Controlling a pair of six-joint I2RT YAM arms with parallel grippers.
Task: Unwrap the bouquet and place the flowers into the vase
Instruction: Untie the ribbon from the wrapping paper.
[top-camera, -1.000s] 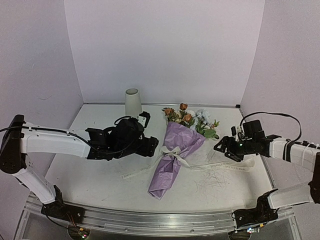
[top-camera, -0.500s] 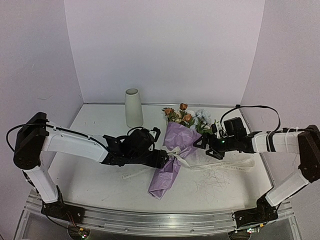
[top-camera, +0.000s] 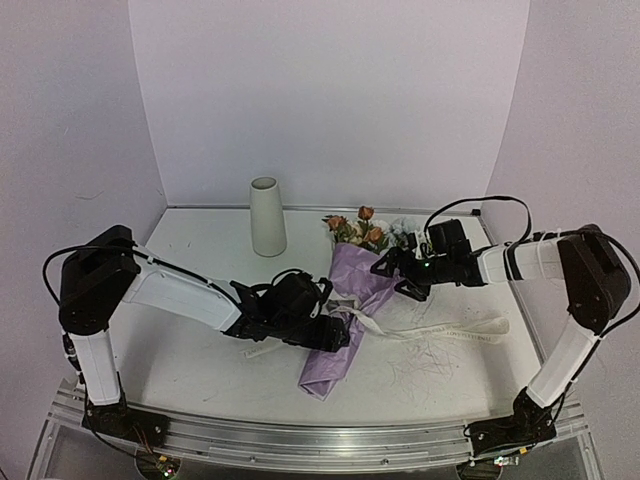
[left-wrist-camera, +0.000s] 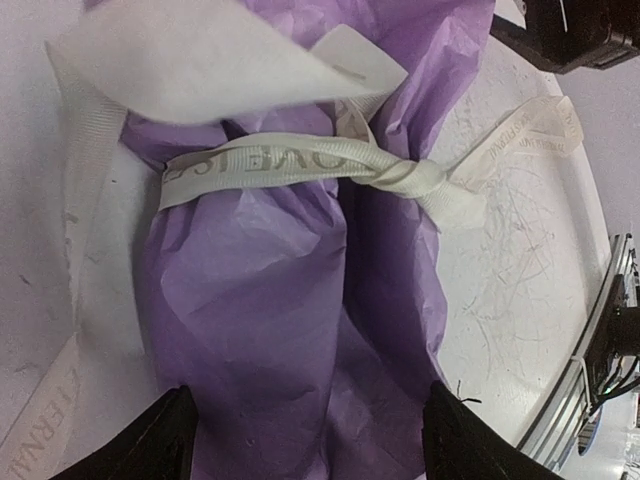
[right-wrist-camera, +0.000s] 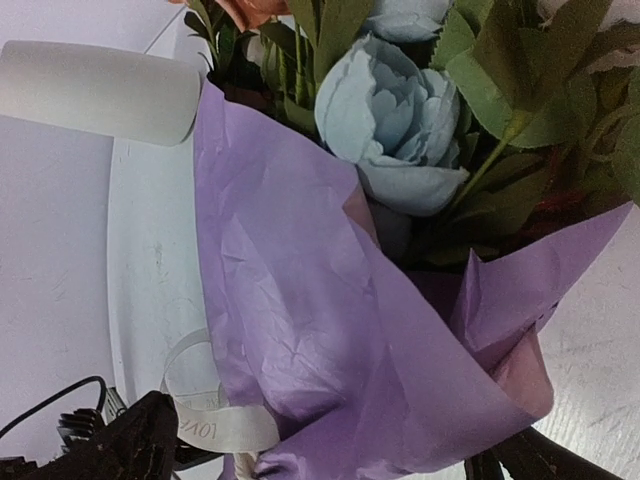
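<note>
While our left pincer (left-wrist-camera: 310, 440) stands spread astride the paper cone (left-wrist-camera: 260, 300) just short of the ribbon (left-wrist-camera: 290, 160), the bouquet (top-camera: 350, 300) lies on the worktop (top-camera: 170, 350), blooms pointing away. Our right pincer (top-camera: 388, 275) gapes wide beside the flowers (top-camera: 365, 232). Farther back, the vase (top-camera: 266, 215) stands upright.
</note>
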